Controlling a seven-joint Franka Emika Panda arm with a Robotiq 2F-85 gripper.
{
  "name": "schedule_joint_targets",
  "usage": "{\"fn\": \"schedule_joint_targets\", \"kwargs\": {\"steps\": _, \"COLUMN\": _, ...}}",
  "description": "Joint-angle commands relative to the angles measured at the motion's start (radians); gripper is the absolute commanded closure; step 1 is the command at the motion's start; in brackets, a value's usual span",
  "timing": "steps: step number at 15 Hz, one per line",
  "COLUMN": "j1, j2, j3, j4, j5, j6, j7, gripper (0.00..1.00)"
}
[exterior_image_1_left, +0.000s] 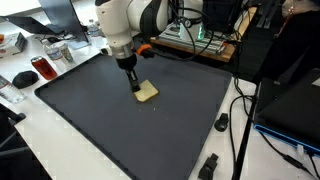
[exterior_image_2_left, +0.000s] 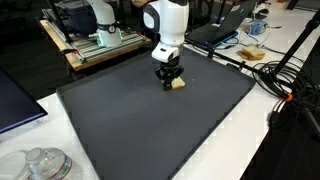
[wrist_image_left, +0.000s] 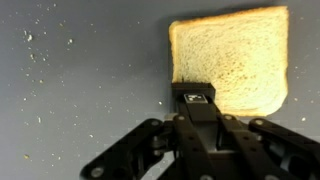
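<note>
Up close, cannot tell whether the pinched-shut fingers of the gripper (wrist_image_left: 195, 97) touch the bread slice (wrist_image_left: 235, 55) or hang just over its near corner, hidden beneath them. Leaves bare mat (wrist_image_left: 80, 90) wide open to their left, with the bread slice ahead and right of them. Shows pale crumbs (wrist_image_left: 28, 38) most clearly in the wrist view, the mat's edges only in both exterior views.

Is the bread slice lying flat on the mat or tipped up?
Flat: the bread slice lies face-up on the dark mat in every view.
</note>
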Motion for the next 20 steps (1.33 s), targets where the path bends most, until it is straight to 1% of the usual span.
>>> {"fn": "schedule_joint_targets", "kwargs": {"steps": 1, "j1": 0.0, "j2": 0.008, "j3": -0.002, "j4": -0.002, "j5": -0.005, "j6": 0.017, "j7": -0.016, "gripper": 0.93}}
{"fn": "schedule_joint_targets", "kwargs": {"steps": 9, "j1": -0.007, "j2": 0.025, "j3": 0.005, "j4": -0.018, "j5": -0.022, "j6": 0.071, "j7": -0.106, "gripper": 0.94}}
{"fn": "schedule_joint_targets", "kwargs": {"steps": 16, "j1": 0.005, "j2": 0.036, "j3": -0.006, "j4": -0.01, "j5": -0.055, "j6": 0.069, "j7": -0.131, "gripper": 0.94}}
{"fn": "schedule_joint_targets", "kwargs": {"steps": 20, "j1": 0.001, "j2": 0.034, "j3": 0.003, "j4": -0.015, "j5": -0.087, "j6": 0.063, "j7": -0.186, "gripper": 0.94}}
